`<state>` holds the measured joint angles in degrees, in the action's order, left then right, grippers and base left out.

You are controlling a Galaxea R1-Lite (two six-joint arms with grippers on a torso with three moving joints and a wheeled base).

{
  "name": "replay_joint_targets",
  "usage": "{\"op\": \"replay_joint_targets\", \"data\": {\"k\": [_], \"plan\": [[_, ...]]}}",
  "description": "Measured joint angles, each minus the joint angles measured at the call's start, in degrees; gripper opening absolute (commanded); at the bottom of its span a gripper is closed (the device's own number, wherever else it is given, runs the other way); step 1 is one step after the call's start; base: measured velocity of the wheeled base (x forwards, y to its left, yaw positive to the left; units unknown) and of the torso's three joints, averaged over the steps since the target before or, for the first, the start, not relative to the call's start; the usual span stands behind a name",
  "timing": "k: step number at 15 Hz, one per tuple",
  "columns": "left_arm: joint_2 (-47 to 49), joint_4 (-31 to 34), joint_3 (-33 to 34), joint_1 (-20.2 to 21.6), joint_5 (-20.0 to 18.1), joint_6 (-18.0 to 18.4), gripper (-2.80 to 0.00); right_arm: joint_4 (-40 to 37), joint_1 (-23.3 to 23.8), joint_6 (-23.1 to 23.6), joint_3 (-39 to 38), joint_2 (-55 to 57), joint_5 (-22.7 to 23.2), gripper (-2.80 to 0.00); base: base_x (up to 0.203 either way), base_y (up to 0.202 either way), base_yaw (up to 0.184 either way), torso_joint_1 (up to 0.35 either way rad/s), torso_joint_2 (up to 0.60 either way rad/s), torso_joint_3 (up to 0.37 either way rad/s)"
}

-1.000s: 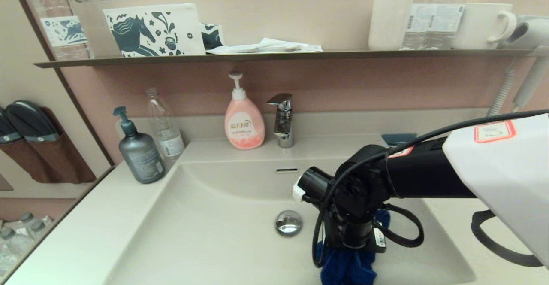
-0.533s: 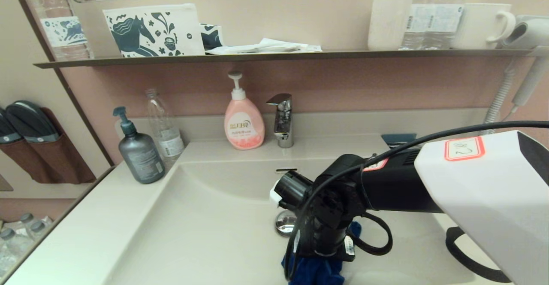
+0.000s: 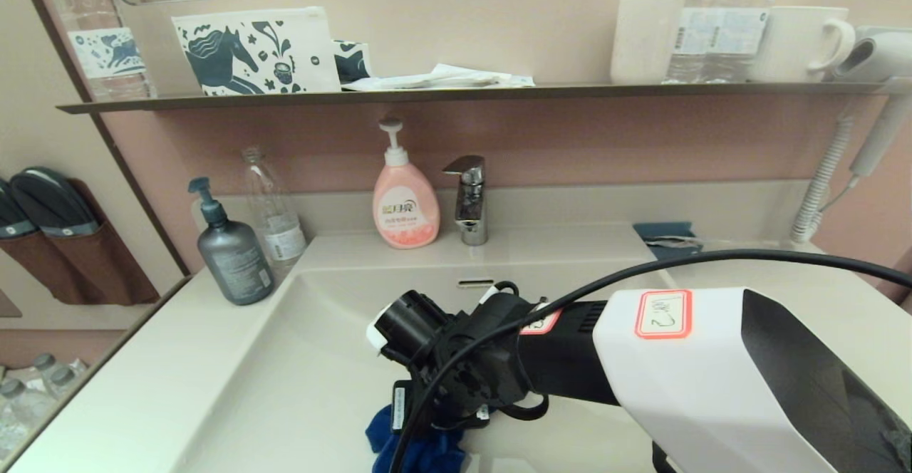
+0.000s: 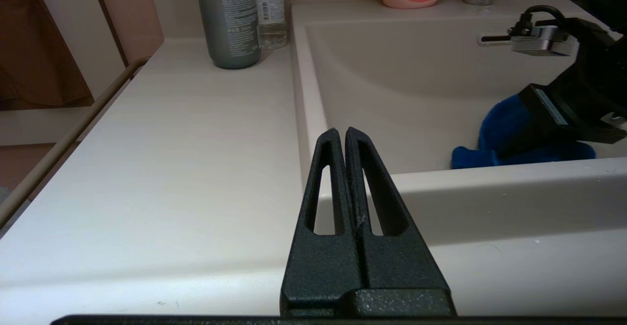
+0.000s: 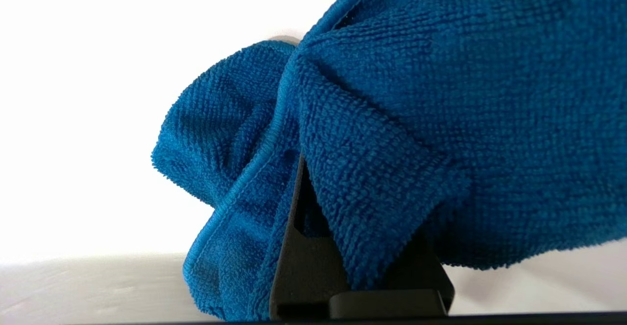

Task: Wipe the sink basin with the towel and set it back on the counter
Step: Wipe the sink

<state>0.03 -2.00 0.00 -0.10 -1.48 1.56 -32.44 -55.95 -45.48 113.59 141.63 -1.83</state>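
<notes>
The royal-blue towel [image 3: 417, 444] lies bunched on the floor of the off-white sink basin [image 3: 320, 359], near its front. My right gripper [image 5: 343, 168] is shut on the towel [image 5: 392, 119], whose folds hide the fingertips. In the head view the right wrist [image 3: 456, 366] covers the gripper and the drain plug. The overflow slot [image 3: 476, 283] shows on the back wall. My left gripper [image 4: 341, 131] is shut and empty. It hangs over the counter [image 4: 171, 144] at the basin's front left corner, with the towel [image 4: 494, 139] off to its side.
A grey pump bottle [image 3: 231, 252] and a clear bottle [image 3: 274, 209] stand at the counter's back left. Pink soap [image 3: 405, 206] and the faucet [image 3: 469, 199] stand behind the basin. A teal tray [image 3: 662, 234] lies back right. The dark shelf [image 3: 456, 92] hangs above.
My right arm has swept left across the basin floor, dragging the towel from right of the drain plug to left of it. The plug is now hidden behind the wrist.
</notes>
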Motion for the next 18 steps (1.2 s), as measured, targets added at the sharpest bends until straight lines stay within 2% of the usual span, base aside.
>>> {"op": "replay_joint_targets", "data": {"k": [3, 6, 10, 14, 18], "plan": [[0.02, 0.02, 0.00, 0.00, 0.00, 0.00, -2.80, 7.90, -0.81, 3.22, 0.07, 1.07, 3.33, -2.80, 0.000, 0.000, 0.000, 0.000, 0.00, 0.000], [0.02, 0.02, 0.00, 0.00, 0.00, 0.01, -2.80, 16.86, -0.94, 5.36, 0.07, 1.79, 3.89, -2.80, 0.000, 0.000, 0.000, 0.000, 0.00, 0.000], [0.01, 0.00, 0.00, 0.00, 0.01, 0.01, -2.80, 28.79, 0.16, 11.27, 0.13, 3.33, 3.65, -2.80, 0.000, 0.000, 0.000, 0.000, 0.00, 0.000], [0.00, 0.00, 0.00, 0.00, 0.00, -0.01, -2.80, 33.77, 2.14, 19.46, 0.16, 5.48, -1.43, -2.80, 0.000, 0.000, 0.000, 0.000, 0.00, 0.000], [0.02, 0.02, 0.00, 0.00, -0.01, 0.01, -2.80, 35.37, 4.58, 22.69, 0.16, 6.33, -7.83, -2.80, 0.000, 0.000, 0.000, 0.000, 0.00, 0.000]]}}
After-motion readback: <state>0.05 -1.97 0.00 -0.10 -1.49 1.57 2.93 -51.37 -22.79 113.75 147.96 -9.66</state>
